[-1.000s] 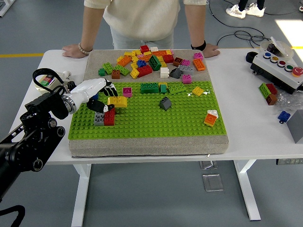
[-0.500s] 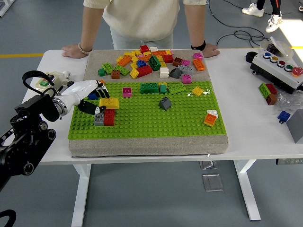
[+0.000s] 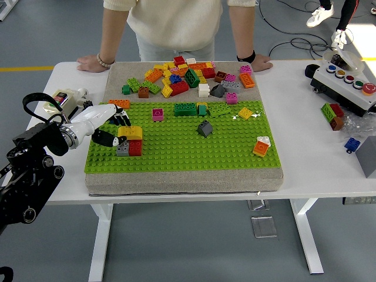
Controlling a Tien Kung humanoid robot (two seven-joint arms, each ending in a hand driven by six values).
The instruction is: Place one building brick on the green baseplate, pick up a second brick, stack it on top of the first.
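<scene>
The green baseplate [image 3: 194,150] covers the front of a grey mat. At its left edge a yellow brick [image 3: 131,133] sits on top of a red brick [image 3: 136,147] and a grey brick [image 3: 123,149]. My left hand [image 3: 115,130], white with black fingertips, reaches in from the left and closes on the yellow brick's left end, fingers [image 3: 121,120] above it and thumb below. An orange brick [image 3: 119,103] lies just behind the hand. My right arm is out of view.
Loose bricks [image 3: 185,76] are piled on the mat behind the baseplate. Green [image 3: 185,108], magenta [image 3: 157,114], dark grey [image 3: 204,128] and orange-white [image 3: 261,145] bricks stand on the plate. A person rests both hands [image 3: 94,61] on the far edge. A button box [image 3: 346,82] is at the right.
My left hand drew back to the left and down, carrying the yellow brick from beside the red and grey bricks onto their tops. The orange brick behind the hand came into view.
</scene>
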